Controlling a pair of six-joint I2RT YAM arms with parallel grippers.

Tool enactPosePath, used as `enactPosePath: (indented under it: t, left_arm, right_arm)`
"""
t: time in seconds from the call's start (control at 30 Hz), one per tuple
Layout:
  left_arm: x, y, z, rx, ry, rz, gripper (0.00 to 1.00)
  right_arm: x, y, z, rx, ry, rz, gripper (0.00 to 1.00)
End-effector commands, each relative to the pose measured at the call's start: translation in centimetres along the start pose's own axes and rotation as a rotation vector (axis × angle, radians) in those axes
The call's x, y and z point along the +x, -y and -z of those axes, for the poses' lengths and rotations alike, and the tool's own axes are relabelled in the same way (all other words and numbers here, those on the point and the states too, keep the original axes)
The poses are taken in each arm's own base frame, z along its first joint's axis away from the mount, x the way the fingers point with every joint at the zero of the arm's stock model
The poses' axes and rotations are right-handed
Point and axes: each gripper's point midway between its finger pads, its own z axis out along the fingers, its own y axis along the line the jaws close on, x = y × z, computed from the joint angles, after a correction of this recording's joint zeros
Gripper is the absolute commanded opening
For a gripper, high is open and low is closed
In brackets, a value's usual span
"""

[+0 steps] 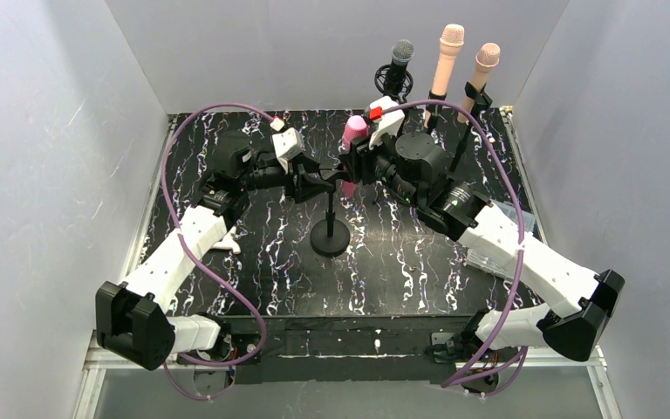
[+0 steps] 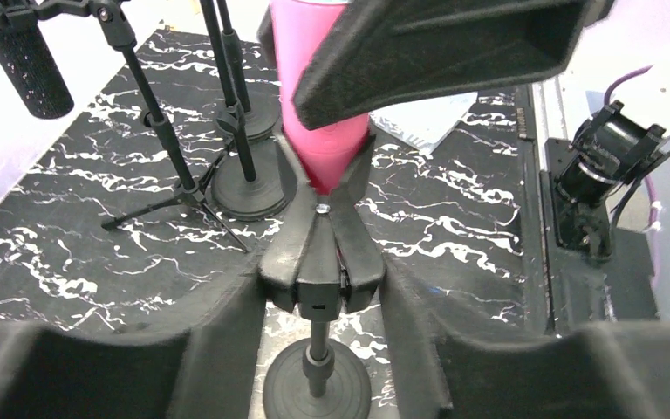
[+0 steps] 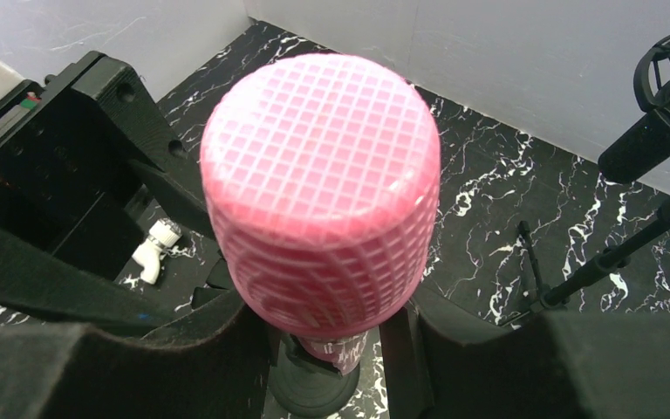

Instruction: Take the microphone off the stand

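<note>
Black stand [image 1: 330,237] sits mid-table, its clip [image 2: 321,253] cradling the pink microphone [image 3: 323,183] upright. Your left gripper [image 2: 321,349] is narrowed onto the clip's sides. Your right gripper [image 3: 324,353] is clamped around the microphone's body, though the head hides the contact. Three other microphones [image 1: 447,52] stand behind.

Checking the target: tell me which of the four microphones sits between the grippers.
The pink microphone, on the front stand; the black microphone and two peach microphones stand apart at the back.
</note>
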Motion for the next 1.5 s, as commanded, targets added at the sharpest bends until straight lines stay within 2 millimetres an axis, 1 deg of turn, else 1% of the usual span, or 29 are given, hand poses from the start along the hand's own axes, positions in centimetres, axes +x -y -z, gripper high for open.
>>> enactPosePath:
  t: [0.0,0.13,0.23,0.37,0.53,0.7,0.73,0.77,0.8,0.87,0.9,1.0,1.13,1.17,1.2,1.3,1.4,1.47]
  left_arm:
    - [-1.7,0.5,0.0,0.028,0.025,-0.029,0.34]
    - [-1.9,0.3,0.1,0.017,0.027,-0.033,0.0]
    - [-1.8,0.3,0.2,0.003,0.026,-0.035,0.0]
    - [-1.4,0.4,0.4,-0.008,0.021,-0.034,0.0]
    - [-1.1,0.5,0.5,-0.011,0.019,-0.032,0.0]
    - [-1.2,0.8,0.7,-0.008,0.019,-0.03,0.0]
    - [-1.3,0.8,0.7,-0.006,0.02,-0.028,0.05]
    - [-1.4,0.8,0.7,-0.007,0.021,-0.028,0.14]
    - [-1.4,0.8,0.7,-0.008,0.021,-0.027,0.28]
    - [-1.5,0.8,0.8,-0.018,0.022,-0.026,0.5]
    - [-1.6,0.7,0.9,-0.028,0.022,-0.024,0.59]
    - [-1.8,0.2,1.0,-0.058,0.025,-0.022,0.73]
    - [-2.6,0.1,1.1,-0.072,0.035,-0.032,0.86]
    - [-2.8,0.2,1.2,-0.074,0.039,-0.036,0.96]
    - [-3.1,0.2,1.3,-0.077,0.043,-0.036,0.98]
    - [-4.1,0.3,1.7,-0.096,0.059,-0.046,0.98]
    - [-5.7,1.0,2.1,-0.092,0.079,-0.045,0.98]
    - [-7.0,1.6,2.4,-0.076,0.092,-0.052,0.98]
  right_arm:
    - [-2.2,-0.1,0.3,-0.006,0.049,-0.012,0.21]
    - [-2.4,0.0,0.4,-0.002,0.05,-0.01,0.21]
    - [-2.5,0.2,0.5,0.009,0.05,-0.006,0.21]
    - [-3.2,0.6,1.2,0.029,0.056,-0.003,0.2]
    - [-5.0,1.2,2.7,0.054,0.07,0.0,0.2]
    - [-7.3,2.5,5.2,0.106,0.098,0.017,0.2]
    - [-7.7,2.8,5.6,0.116,0.102,0.02,0.2]
    - [-8.0,3.0,6.0,0.125,0.105,0.023,0.2]
    - [-8.4,3.2,6.4,0.131,0.111,0.025,0.2]
    - [-8.9,3.3,6.9,0.136,0.115,0.027,0.2]
    - [-9.0,3.3,7.0,0.135,0.115,0.027,0.2]
    - [-9.2,3.3,7.2,0.131,0.113,0.028,0.2]
    - [-9.4,2.9,7.3,0.113,0.108,0.019,0.2]
    - [-9.4,2.8,7.3,0.107,0.106,0.018,0.2]
    - [-9.5,2.6,7.3,0.098,0.106,0.016,0.2]
    - [-10.1,1.9,7.5,0.056,0.101,0.013,0.2]
    - [-10.6,0.7,7.4,-0.005,0.093,0.003,0.2]
    - [-11.5,-0.4,7.6,-0.061,0.101,-0.013,0.21]
